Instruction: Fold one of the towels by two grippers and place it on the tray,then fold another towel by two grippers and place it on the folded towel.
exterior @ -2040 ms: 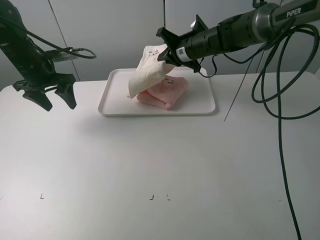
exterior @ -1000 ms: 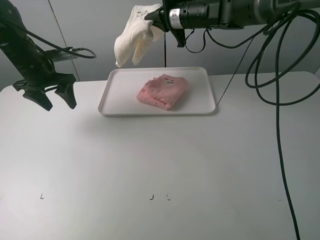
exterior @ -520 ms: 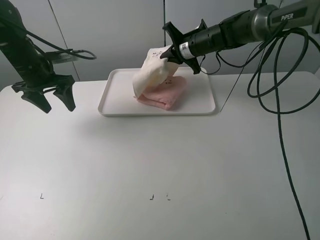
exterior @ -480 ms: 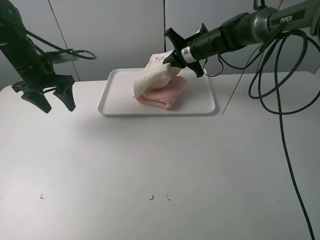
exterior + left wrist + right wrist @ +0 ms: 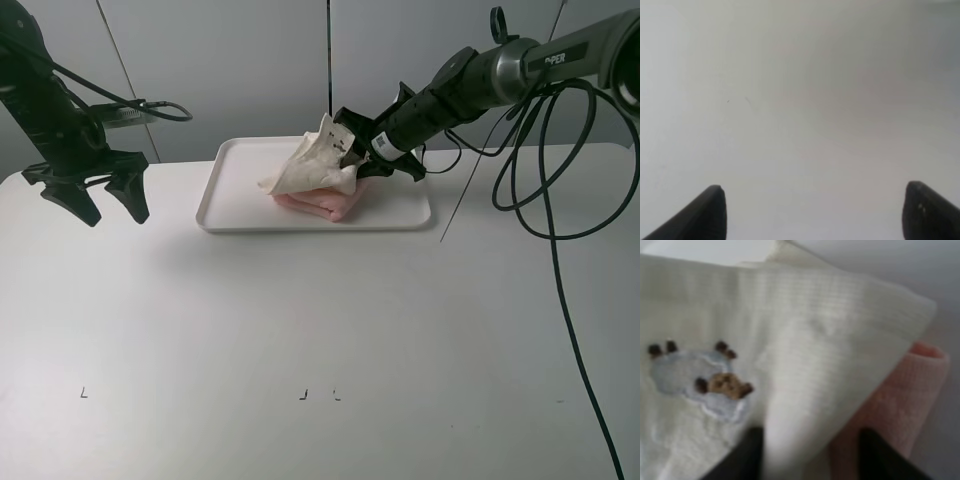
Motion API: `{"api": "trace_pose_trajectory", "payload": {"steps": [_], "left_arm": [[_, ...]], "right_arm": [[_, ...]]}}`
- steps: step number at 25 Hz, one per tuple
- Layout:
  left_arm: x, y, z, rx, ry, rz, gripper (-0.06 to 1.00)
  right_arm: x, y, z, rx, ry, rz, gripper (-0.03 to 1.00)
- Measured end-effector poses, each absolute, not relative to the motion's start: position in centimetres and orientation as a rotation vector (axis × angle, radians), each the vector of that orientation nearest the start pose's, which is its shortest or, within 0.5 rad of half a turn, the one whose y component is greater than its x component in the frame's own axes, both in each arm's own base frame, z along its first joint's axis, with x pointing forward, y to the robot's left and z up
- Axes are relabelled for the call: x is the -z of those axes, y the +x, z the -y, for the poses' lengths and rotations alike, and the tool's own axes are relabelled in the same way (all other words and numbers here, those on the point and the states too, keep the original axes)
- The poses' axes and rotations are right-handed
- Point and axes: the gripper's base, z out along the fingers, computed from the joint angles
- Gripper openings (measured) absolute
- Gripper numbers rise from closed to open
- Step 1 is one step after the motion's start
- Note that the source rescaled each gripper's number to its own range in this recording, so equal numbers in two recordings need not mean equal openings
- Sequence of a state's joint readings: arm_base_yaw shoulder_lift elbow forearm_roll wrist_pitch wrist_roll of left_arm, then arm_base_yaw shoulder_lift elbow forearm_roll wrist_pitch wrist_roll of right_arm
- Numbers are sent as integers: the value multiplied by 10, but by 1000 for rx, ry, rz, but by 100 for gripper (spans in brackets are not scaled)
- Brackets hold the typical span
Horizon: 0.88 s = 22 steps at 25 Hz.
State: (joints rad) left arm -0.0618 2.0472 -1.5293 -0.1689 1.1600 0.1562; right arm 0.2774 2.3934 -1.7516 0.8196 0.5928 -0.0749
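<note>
lying on white table point(image 5: 330, 320): tray point(image 5: 225, 205) w/ towels; grey wall point(image 5: 230, 70) behind.

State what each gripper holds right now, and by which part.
Left gripper: open, holding nothing. Right gripper: at a raised fold of the cream towel, which rests on the pink towel; whether it grips cannot be told.

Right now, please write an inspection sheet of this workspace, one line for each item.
Surface: white table, a few small dark marks near the front edge.
Job's things: white tray holds the folded pink towel; the cream towel lies bunched on it, one corner raised.
Clutter: nothing seen.
Grippers: left pincer open, apart from the tray, holding nothing; right pincer at the cream towel, jaws partly apart around a fold.
Cables: black cables hang from the right arm.
Surroundings: plain grey wall panels.
</note>
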Motion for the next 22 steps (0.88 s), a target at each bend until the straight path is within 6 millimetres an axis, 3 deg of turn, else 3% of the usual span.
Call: {"api": "trace_pose_trajectory", "payload": {"steps": [2, 4, 7, 14, 18, 22], "left_arm": [[-182, 398, 39, 244, 234, -3136, 91], [-182, 398, 39, 244, 234, -3136, 91], [-182, 398, 39, 240, 234, -3132, 91], [-187, 403, 38, 223, 224, -3057, 91], [-221, 397, 37, 196, 212, -2900, 91], [-247, 362, 31, 157, 196, -2775, 91]], "right_arm": [[-104, 474, -174, -882, 339, -2660, 84], [-103, 473, -175, -884, 322, -2667, 97], [-117, 472, -175, -882, 229, -2648, 100], [-201, 464, -167, -744, -54, -2508, 100], [-236, 448, -155, -571, -184, -2519, 100], [-246, 413, -136, -414, -238, -2550, 100]]}}
